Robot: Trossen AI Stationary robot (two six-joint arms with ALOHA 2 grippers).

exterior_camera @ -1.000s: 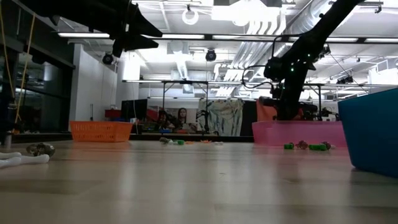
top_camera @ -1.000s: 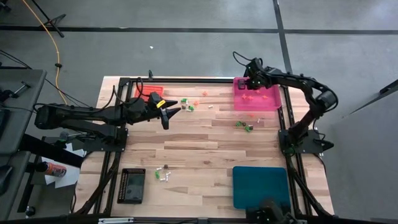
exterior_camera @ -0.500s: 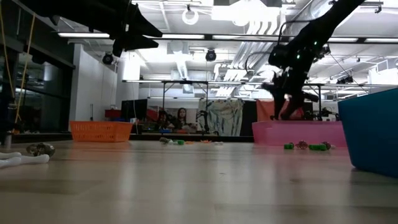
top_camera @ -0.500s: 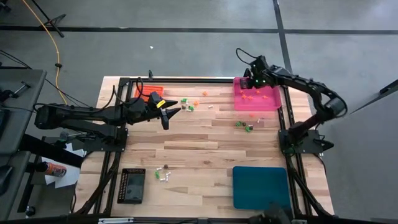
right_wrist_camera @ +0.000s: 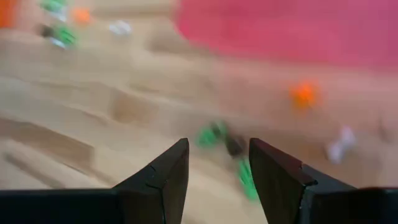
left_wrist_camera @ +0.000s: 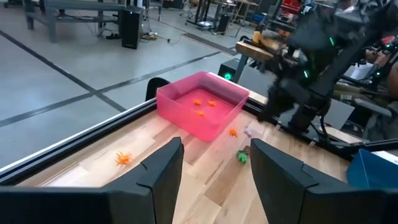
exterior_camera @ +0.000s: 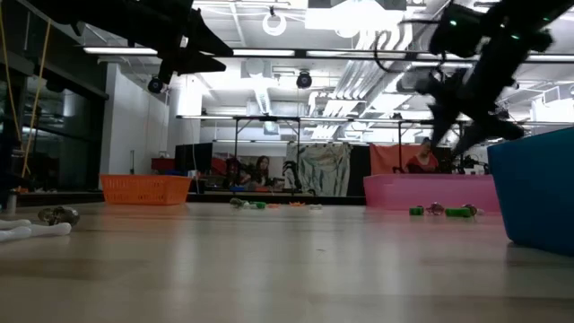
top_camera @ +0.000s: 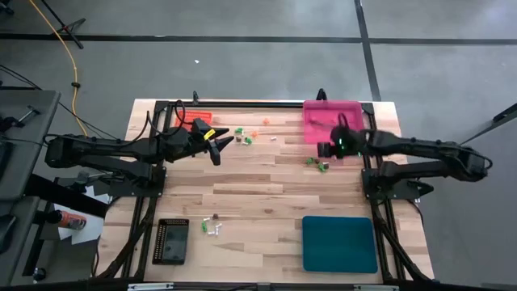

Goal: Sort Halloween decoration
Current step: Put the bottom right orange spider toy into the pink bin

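Mostly blurred: right wrist view smears the green trinkets [right_wrist_camera: 214, 135] and an orange one [right_wrist_camera: 303, 93] on the surface [top_camera: 266, 182]. Right pincer [top_camera: 327, 150], fingers apart and empty, sits right of centre in the high view by the pink tray [top_camera: 331, 113], over the green trinkets. Left pincer [top_camera: 224, 144], partly open, empty, upper left of centre near the orange tray [top_camera: 194, 118], itself half hidden. More trinkets scattered upper middle [top_camera: 244, 135] and lower left [top_camera: 212, 226]. Centre surface bare.

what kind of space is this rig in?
Looks like an open robotics lab or workshop: exposed ducts and strip lights overhead, grey concrete floor with taped lines, other work tables beyond the wooden table.
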